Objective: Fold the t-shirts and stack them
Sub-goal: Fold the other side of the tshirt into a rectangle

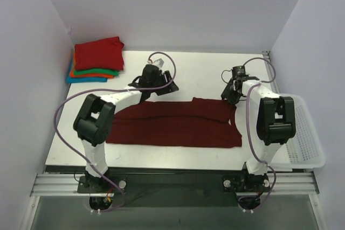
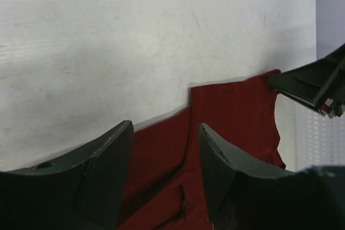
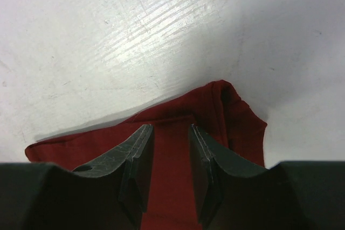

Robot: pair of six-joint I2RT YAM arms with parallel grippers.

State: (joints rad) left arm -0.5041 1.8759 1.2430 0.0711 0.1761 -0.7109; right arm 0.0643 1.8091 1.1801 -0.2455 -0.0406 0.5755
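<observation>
The dark maroon t-shirt (image 1: pixel 178 123) lies flat across the table's middle as a long band, its upper part folded down. My left gripper (image 1: pixel 163 85) is open just above the shirt's far edge; in the left wrist view (image 2: pixel 164 138) the maroon cloth (image 2: pixel 232 111) lies below the spread fingers. My right gripper (image 1: pixel 230 93) is open over the shirt's far right corner; in the right wrist view (image 3: pixel 171 133) the cloth (image 3: pixel 237 117) shows between and beyond the fingers. A stack of folded shirts (image 1: pixel 98 53), red on top of orange, green and blue, sits at the back left.
A white mesh basket (image 1: pixel 306 133) hangs off the table's right edge. The right arm's gripper (image 2: pixel 315 87) shows at the right of the left wrist view. White walls close in the back and sides.
</observation>
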